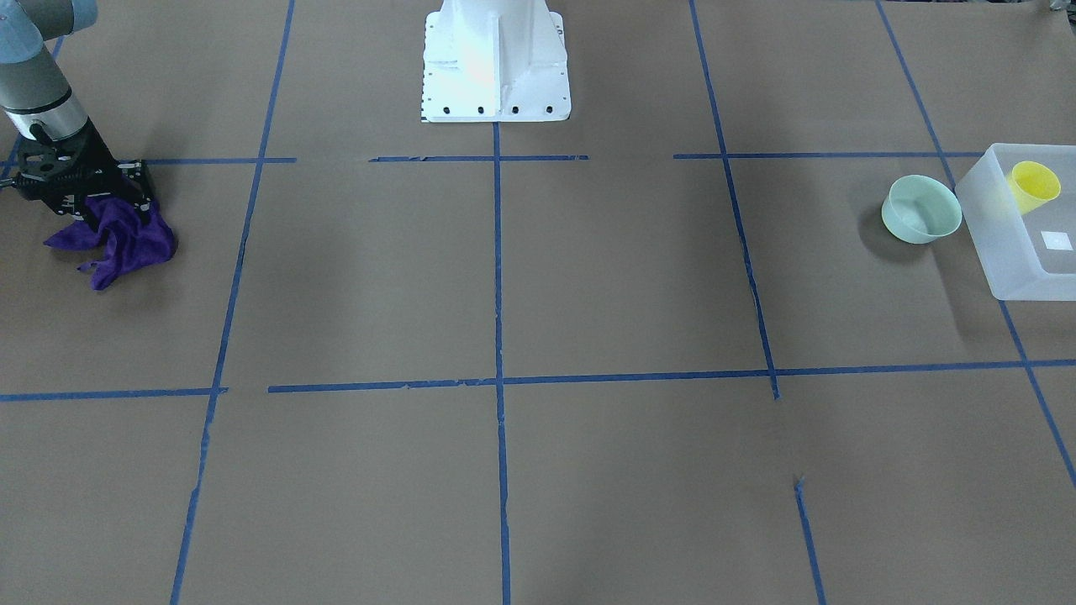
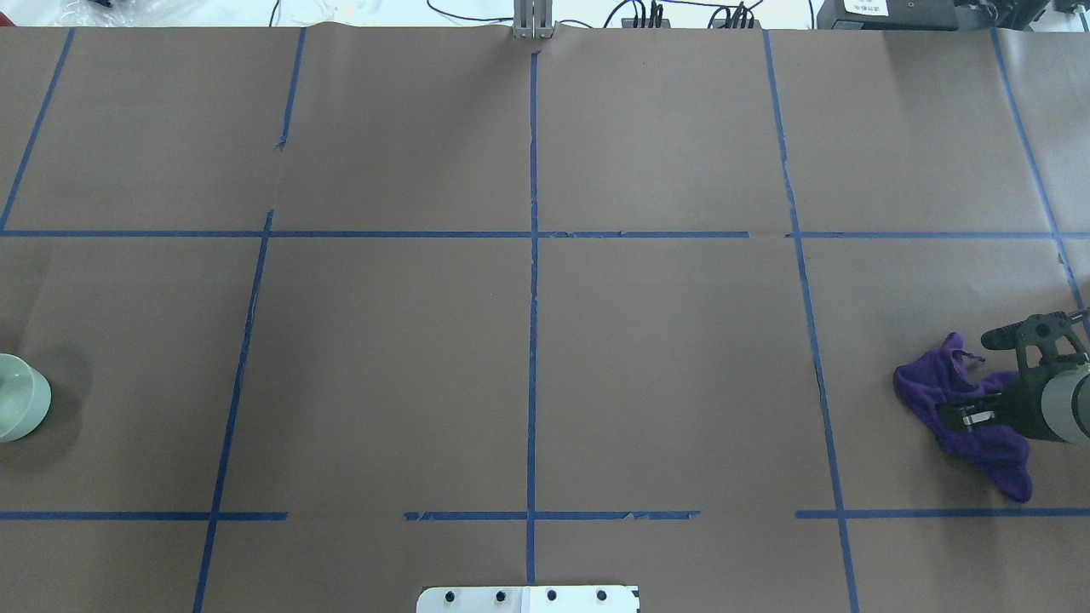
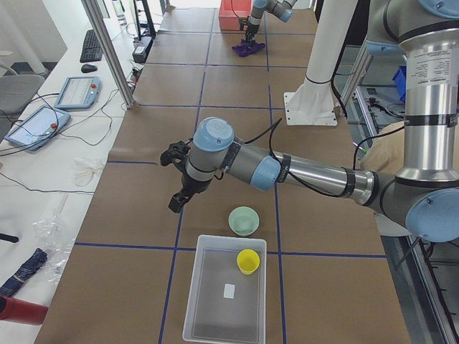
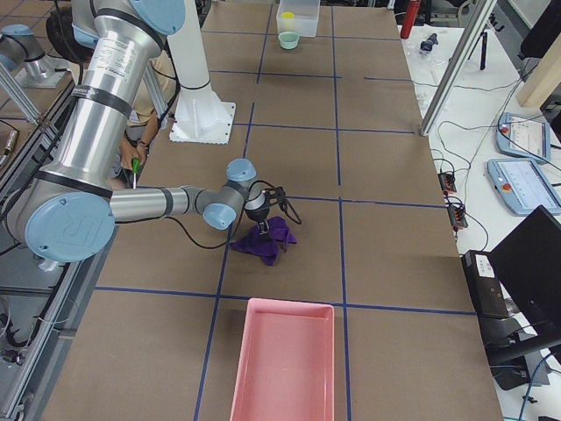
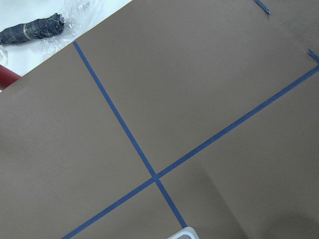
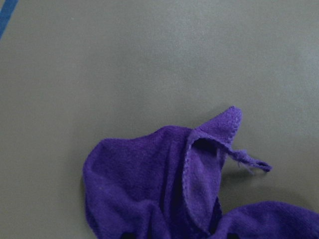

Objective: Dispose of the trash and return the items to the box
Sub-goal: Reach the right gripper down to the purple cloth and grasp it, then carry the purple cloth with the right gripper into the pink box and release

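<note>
The yellow cup (image 1: 1034,185) stands upright inside the frosted box (image 1: 1009,260) at the table's left end. The mint-green bowl (image 1: 921,210) stands upright on the table just beside the box, outside it. My right gripper (image 1: 97,206) is down on a crumpled purple cloth (image 1: 126,244) at the table's right end. The cloth bunches up between its fingers in the right wrist view (image 6: 169,199). My left gripper (image 3: 176,203) shows only in the exterior left view, hovering above the table a little way from the bowl (image 3: 243,220) and box (image 3: 215,315); it is open.
A pink tray (image 4: 282,368) sits past the cloth at the table's right end. The white robot base (image 1: 496,63) stands at the table's middle rear. Blue tape lines cross the brown paper. Tablets, cables and a pole (image 3: 107,50) line the operators' side.
</note>
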Tool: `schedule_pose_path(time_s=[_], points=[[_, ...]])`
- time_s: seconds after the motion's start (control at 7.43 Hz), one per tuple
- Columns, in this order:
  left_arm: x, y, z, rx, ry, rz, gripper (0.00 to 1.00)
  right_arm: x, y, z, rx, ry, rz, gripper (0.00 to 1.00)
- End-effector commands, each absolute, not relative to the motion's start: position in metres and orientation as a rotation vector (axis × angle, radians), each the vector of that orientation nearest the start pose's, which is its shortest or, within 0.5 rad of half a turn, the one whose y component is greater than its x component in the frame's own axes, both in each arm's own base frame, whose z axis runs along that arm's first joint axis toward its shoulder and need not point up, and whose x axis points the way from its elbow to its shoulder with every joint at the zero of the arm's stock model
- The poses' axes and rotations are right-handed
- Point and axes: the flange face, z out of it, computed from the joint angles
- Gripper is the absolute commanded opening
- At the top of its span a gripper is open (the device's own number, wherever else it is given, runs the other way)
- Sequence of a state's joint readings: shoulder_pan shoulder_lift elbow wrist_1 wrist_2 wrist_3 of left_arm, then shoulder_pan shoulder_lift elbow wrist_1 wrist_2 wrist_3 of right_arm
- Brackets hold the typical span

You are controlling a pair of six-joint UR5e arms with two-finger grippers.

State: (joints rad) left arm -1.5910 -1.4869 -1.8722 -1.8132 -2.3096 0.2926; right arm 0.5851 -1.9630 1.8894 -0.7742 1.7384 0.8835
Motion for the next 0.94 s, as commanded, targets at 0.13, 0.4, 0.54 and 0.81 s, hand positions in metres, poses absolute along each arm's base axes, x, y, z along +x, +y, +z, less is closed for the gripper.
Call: schedule_pose_path(time_s=[0.13,0.4,0.54,0.81], points=[[-0.076,-0.468,0.523,0.551,0.651,0.425,1.00,-0.242,-0.301,0.592,0.313,-0.669,-0.190,0.00],[-0.076,-0.467,0.522,0.552,0.651,0.425,1.00,-0.233,-0.308,0.587,0.345,-0.663,-0.221,0.00],[-0.076,-0.467,0.523,0.551,0.651,0.425,1.00,-0.209,-0.323,0.584,0.380,-0.650,-0.257,0.00],[-0.076,-0.467,0.524,0.549,0.652,0.424,1.00,-0.107,-0.363,0.594,0.391,-0.608,-0.368,0.00]])
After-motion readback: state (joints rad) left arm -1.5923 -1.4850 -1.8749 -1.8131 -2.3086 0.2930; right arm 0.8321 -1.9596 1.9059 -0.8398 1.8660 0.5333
